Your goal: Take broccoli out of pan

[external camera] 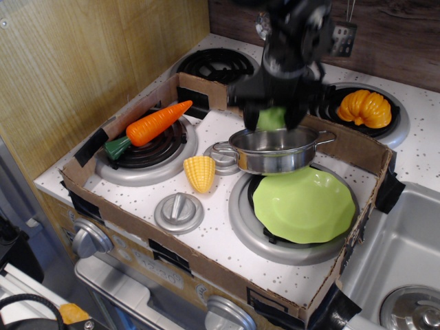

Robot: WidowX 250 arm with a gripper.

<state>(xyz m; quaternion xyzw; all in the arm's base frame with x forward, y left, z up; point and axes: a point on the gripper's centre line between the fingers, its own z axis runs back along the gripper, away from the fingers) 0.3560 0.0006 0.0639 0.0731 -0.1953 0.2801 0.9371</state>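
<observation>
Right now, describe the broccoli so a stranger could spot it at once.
Find the shiny steel pan behind the green plate. Just above it, the black gripper holds the broccoli: a small, pale green, bumpy lump, far smaller than the flat plate.

single view, high front-left, angled down, mid-distance

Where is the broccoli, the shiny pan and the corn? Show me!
broccoli (272,118): the only camera view, on its pale-green body between the gripper's fingers.
pan (275,159): same view, on its shiny front wall.
corn (200,173): same view, on the middle of the yellow cob.
</observation>
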